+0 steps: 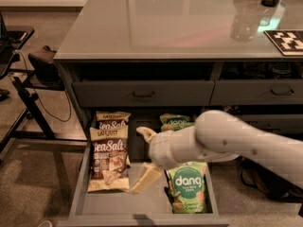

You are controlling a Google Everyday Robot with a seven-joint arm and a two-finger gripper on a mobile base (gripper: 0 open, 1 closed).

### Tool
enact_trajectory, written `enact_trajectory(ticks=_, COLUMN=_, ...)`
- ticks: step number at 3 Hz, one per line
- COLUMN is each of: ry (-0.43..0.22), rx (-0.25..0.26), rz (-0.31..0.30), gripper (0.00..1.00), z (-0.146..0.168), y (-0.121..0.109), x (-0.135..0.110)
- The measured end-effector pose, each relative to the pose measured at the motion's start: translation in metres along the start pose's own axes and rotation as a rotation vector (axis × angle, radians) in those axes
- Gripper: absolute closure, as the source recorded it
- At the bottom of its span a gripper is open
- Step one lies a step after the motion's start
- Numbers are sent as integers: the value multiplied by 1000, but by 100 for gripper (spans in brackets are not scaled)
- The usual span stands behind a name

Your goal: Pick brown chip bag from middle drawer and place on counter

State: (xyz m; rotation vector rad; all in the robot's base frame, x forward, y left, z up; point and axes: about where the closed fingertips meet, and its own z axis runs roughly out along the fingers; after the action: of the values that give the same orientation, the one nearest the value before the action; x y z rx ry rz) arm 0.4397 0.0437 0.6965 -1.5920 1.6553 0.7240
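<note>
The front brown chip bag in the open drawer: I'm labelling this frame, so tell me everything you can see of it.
The front brown chip bag is dark brown with cream bands top and bottom, white "Sea Salt" lettering and pictured chips; glossy film, by its look. It lies face up at the left of the middle drawer, its top overlapping an identical bag behind. The open pincer hovers at its right edge; contact is unclear.

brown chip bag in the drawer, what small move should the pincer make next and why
Probably shift the pincer toward the view's left, onto the front brown chip bag: it hangs open just beside that bag over the middle drawer, not yet around it, and the dang pouches lie on its other side.
</note>
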Motion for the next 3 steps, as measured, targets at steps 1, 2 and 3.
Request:
enact_trajectory(ticks=1, ry=48, rx=-20, rz=4, gripper=0, z=71, y=7, x=19)
enact_trajectory(ticks=2, ry=107, rx=-60, rz=42, gripper=0, z=132, y=3, x=45)
enact_trajectory(ticks=3, ry=147, rx=-122, rz=76, gripper=0, z=193, y=-5, x=65)
